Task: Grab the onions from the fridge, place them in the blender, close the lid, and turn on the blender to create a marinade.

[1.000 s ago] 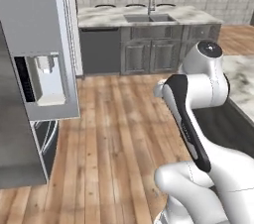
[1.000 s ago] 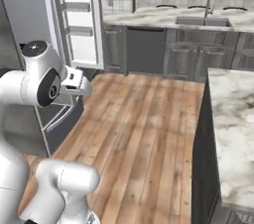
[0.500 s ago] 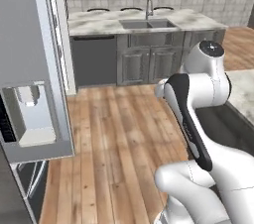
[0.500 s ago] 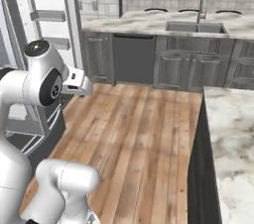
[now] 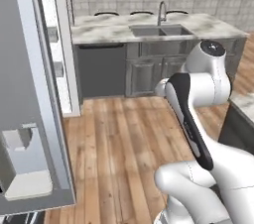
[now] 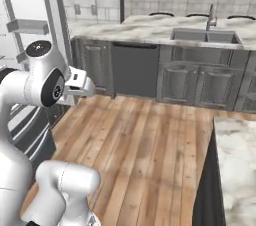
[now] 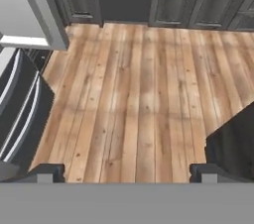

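The gripper [image 7: 127,171] stood released and empty above bare floor. The fridge [image 5: 34,119], at frame left, had its door open; apparently every task step remained.

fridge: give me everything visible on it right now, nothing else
The fridge is tall, in flat grey and white panels. Its upper door stands swung open, and the outer face carries a recessed white dispenser bay. Behind the door edge, white inner wall and small door shelves show. In the hand view, a dark lower drawer front with curved pale bar handles sits above the wood floor. No onions are visible. Nothing touches it.
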### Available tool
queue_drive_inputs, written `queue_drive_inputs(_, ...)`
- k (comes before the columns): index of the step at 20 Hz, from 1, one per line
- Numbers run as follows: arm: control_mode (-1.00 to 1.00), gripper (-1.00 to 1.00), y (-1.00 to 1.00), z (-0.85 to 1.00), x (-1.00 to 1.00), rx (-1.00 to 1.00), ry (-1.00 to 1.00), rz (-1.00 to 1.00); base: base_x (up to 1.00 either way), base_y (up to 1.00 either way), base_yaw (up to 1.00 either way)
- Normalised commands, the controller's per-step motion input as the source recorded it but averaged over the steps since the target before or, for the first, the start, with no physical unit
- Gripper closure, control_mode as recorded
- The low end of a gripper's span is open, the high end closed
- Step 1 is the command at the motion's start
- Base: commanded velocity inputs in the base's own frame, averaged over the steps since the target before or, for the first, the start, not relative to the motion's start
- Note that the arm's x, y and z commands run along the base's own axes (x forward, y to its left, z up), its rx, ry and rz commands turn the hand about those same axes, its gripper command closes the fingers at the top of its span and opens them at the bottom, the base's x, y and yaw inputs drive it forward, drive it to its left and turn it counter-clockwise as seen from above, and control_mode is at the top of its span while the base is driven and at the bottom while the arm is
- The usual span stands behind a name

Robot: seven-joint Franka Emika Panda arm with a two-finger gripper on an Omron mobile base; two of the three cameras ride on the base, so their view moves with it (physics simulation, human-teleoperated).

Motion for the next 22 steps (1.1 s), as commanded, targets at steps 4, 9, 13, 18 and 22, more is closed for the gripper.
queue_drive_inputs(4,1.00,-1.00,0.00,0.00,0.00,0.00,0.00,0.00,0.57,-0.10,0.43)
queue_drive_inputs(9,1.00,-1.00,0.00,0.00,0.00,0.00,0.00,0.00,0.53,-0.13,0.55)
queue_drive_inputs(13,1.00,-1.00,0.00,0.00,0.00,0.00,0.00,0.00,0.75,-0.41,0.52)
queue_drive_inputs(18,1.00,-1.00,0.00,0.00,0.00,0.00,0.00,0.00,0.58,-0.57,0.46)
queue_drive_inputs(22,1.00,-1.00,0.00,0.00,0.00,0.00,0.00,0.00,0.30,-0.27,0.54)
